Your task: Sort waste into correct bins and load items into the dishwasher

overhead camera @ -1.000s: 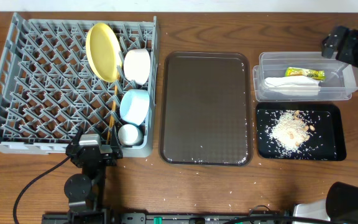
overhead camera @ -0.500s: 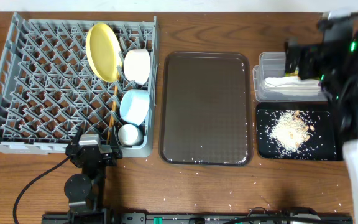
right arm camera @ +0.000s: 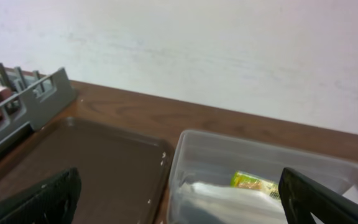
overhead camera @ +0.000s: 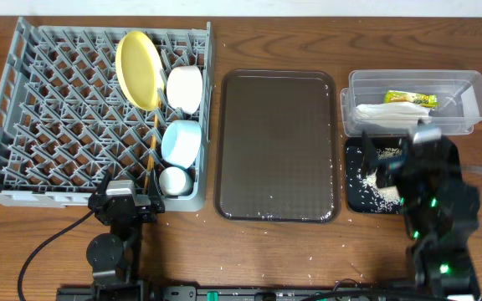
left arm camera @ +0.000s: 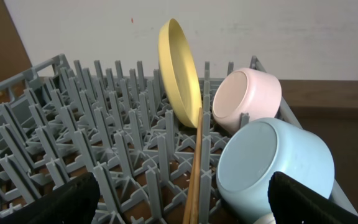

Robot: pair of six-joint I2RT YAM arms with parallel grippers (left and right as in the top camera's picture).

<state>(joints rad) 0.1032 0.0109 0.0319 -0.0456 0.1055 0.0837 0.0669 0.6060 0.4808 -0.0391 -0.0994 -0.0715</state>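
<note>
Standing in the rack (overhead camera: 48, 125) at left overhead, the plate (overhead camera: 137, 68) looks stiff, slick, breakable; pinch its rim. Left wrist: left end effector (left arm camera: 184, 190) spread wide, empty. Right wrist: right end effector (right arm camera: 179, 190) likewise, facing the flimsy wrapper (right arm camera: 253, 182) in the tub (right arm camera: 178, 163).

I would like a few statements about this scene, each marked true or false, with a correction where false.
1. The plate stands on edge in the rack. True.
2. The wrapper lies in the rack. False: it lies in the tub.
3. The blue bowl is in the rack. True.
4. The right pincer holds the napkin. False: it is open and empty, and the napkin lies in the tub.
5. The chopsticks are in the rack. True.
</note>
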